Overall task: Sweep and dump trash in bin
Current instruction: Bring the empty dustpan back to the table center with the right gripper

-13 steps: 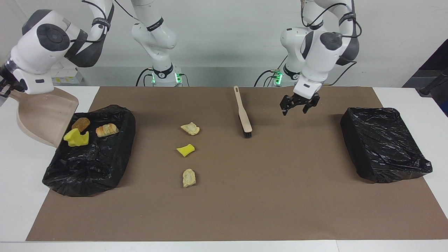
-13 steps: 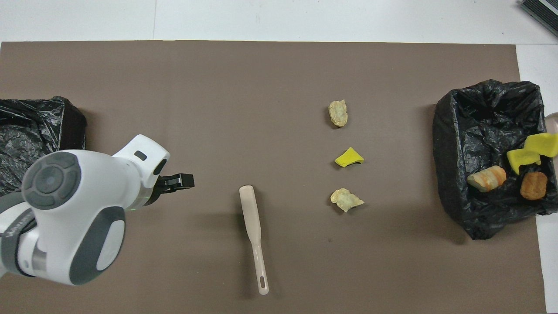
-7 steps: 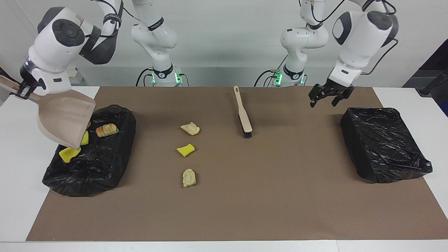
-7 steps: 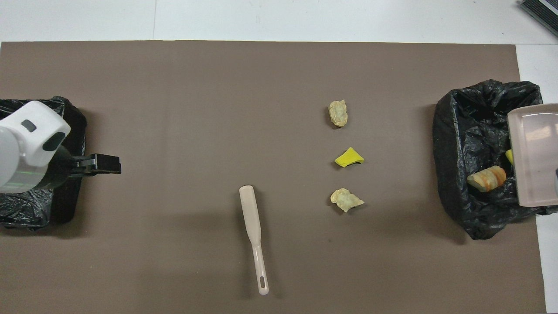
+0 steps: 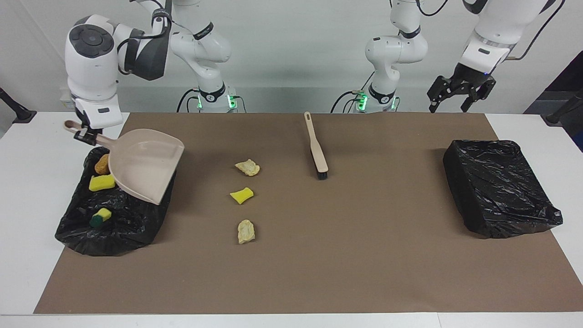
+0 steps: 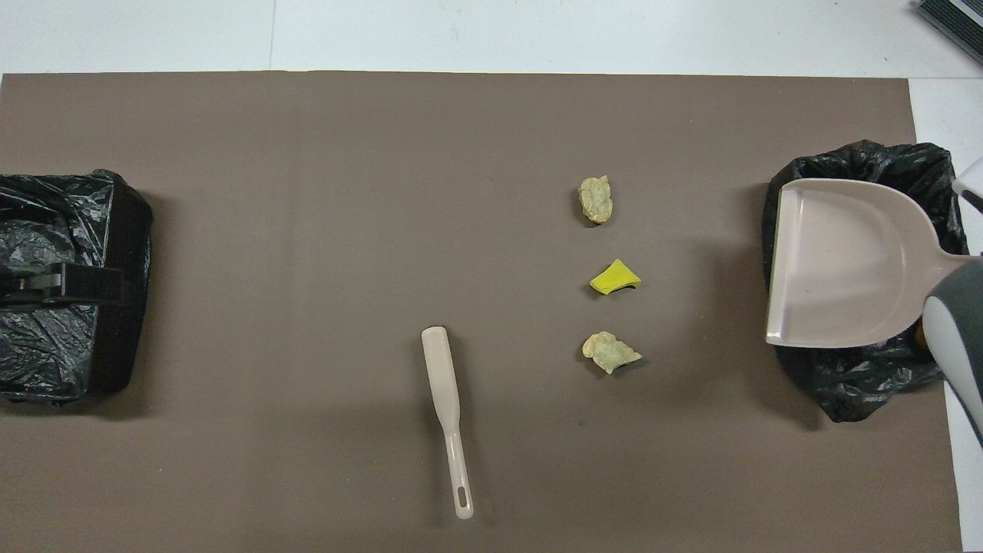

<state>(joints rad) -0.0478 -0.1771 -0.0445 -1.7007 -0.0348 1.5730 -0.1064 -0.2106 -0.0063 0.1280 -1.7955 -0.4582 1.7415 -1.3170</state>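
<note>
- Brown paper sheet [image 5: 364,255], flat and matte, spread over most of the white table [image 5: 27,255].
- Black crinkled plastic lining a box-shaped bin [image 5: 498,187] at the left arm's end of the table; glossy, wrinkled film.
- Second black-lined bin [image 5: 109,228] at the right arm's end, bag slumped and rumpled; inside it a yellow sponge block [image 5: 102,182], a smaller yellow bit with a dark green side [image 5: 100,217], and an orange-brown lump [image 5: 102,165] partly hidden by the pan.
- Beige plastic dustpan [image 5: 145,171], smooth and scoop-shaped, tilted over the bin at the right arm's end, hollow showing no load; held up by its thin handle.
- Right gripper [image 5: 84,135] clamped tight on the dustpan handle, over the bin's outer side.
- Left gripper [image 5: 460,93] raised high near the bin at the left arm's end, fingers spread wide, nothing between them.
- Long brush [image 5: 316,146] lying flat on the paper near the robots, pale smooth handle, short black bristles at the end away from them.
- Loose on the paper between brush and dustpan, in a row running away from the robots, well apart: pale lumpy chunk [image 5: 248,167], yellow sponge wedge [image 5: 241,195], second pale lumpy chunk [image 5: 246,231].
</note>
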